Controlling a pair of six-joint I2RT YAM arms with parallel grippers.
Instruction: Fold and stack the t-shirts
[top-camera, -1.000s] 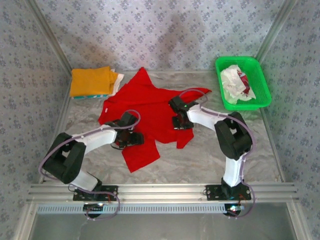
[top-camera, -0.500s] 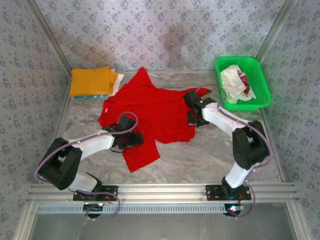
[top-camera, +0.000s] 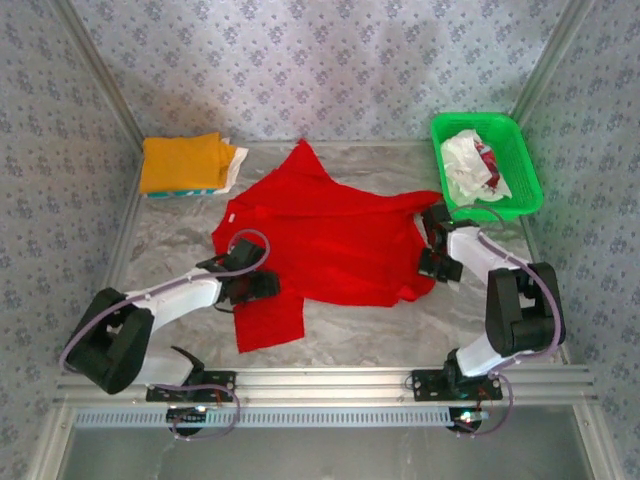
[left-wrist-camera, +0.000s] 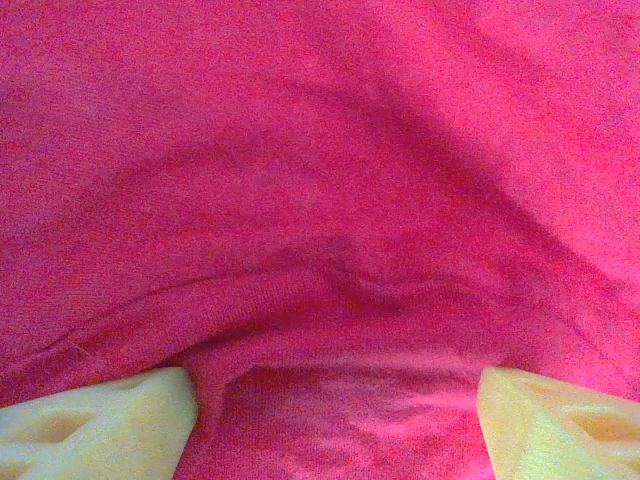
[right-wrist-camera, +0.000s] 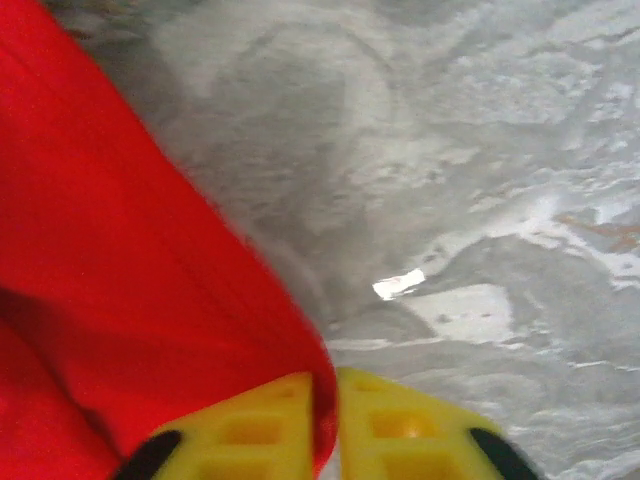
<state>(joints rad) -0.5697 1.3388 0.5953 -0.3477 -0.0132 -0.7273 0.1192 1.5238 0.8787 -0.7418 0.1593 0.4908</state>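
The bright red t-shirt (top-camera: 330, 240) lies spread across the middle of the table. My right gripper (top-camera: 437, 262) is at the shirt's right edge, by the basket. In the right wrist view its yellow fingers (right-wrist-camera: 250, 430) are shut on a thin fold of the red cloth (right-wrist-camera: 120, 280). My left gripper (top-camera: 258, 285) rests on the shirt's lower left part. It is open, its pale fingertips (left-wrist-camera: 100, 420) stand far apart, and red cloth (left-wrist-camera: 320, 200) lies wrinkled between them. An orange-yellow folded t-shirt (top-camera: 182, 162) tops a stack at the back left, with a teal edge (top-camera: 180, 192) under it.
A green mesh basket (top-camera: 510, 140) stands at the back right, holding a crumpled white t-shirt with red marks (top-camera: 468, 165). Patterned walls close in the table on three sides. Bare marbled tabletop (right-wrist-camera: 450, 150) lies to the right of the red cloth.
My right gripper has travelled to the right with the red shirt's edge, drawing the cloth out wider and flatter. My left gripper has slid slightly toward the near left.
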